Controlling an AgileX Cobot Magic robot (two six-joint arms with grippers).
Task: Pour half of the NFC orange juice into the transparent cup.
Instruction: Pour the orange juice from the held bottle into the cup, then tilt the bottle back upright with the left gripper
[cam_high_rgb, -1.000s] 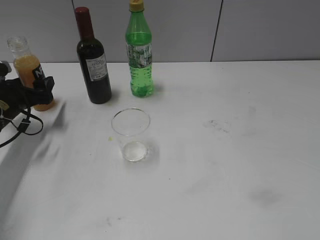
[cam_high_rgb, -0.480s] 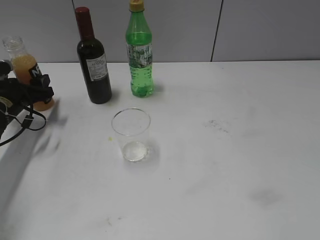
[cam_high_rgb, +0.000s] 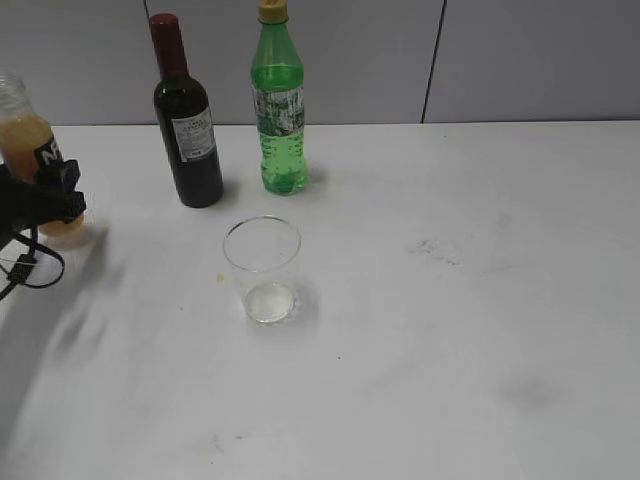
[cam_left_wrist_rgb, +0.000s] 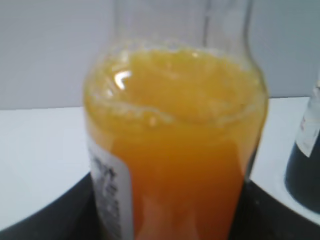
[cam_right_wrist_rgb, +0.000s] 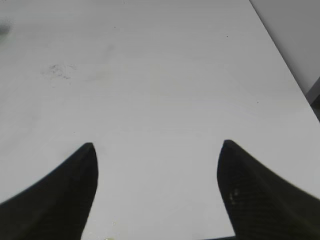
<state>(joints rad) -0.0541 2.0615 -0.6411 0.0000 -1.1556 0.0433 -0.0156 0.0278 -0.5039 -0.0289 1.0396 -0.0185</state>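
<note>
White tabletop (cam_high_rgb: 450, 330) meets a grey panelled wall at the rear. Taking the cup (cam_high_rgb: 262, 268) as landmark: it stands upright, mouth up, with only a faint clear film at its base; whether that is liquid cannot be told. The juice bottle (cam_high_rgb: 30, 150) is well to the left of the cup, at the frame edge, long axis near vertical with a slight lean, its open neck pointing up. Its neck top is cut off in the left wrist view, and its base is masked by the left gripper (cam_high_rgb: 45, 200), which is clamped around the bottle's lower body. Cloudy orange juice fills the bottle to the shoulder. Behind the cup stand the wine bottle (cam_high_rgb: 187, 130) and, just to its right, the green bottle (cam_high_rgb: 279, 110), both upright and capped. Right gripper (cam_right_wrist_rgb: 157, 190) shows only two dark fingertips spread wide apart over bare table, holding nothing; it is outside the exterior view.
</note>
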